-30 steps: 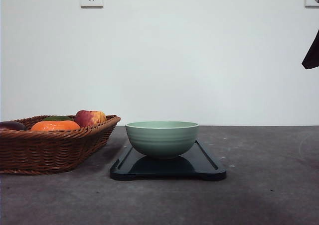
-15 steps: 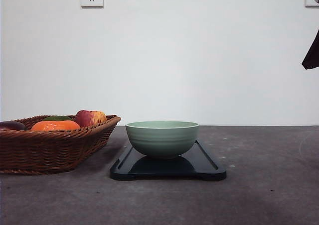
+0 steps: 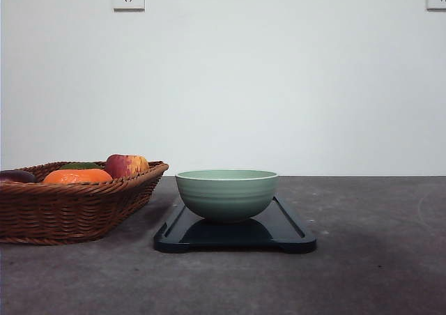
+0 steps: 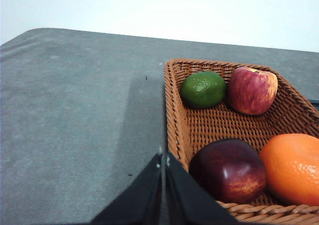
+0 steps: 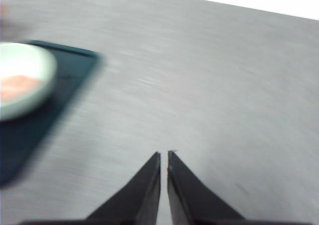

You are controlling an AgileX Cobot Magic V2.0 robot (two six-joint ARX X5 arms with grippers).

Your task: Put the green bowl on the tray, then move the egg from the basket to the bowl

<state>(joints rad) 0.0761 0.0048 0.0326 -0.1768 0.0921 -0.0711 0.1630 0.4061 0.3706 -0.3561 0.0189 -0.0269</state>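
Both pincers are pressed together, pinching nothing. We see the green bowl (image 3: 226, 194) on the tray (image 3: 293, 233), an orange blur we take for the egg (image 5: 17, 87) inside; our right pincer (image 5: 164, 155) hangs nearer.

The bench (image 3: 376, 273) is dark grey and a bit speckled. 2 things sit right on it. The brown woven basket (image 3: 70, 210) is on the left. The dark shiny tray (image 3: 286, 231) lies flat just beside the basket, near the middle, not touching it.
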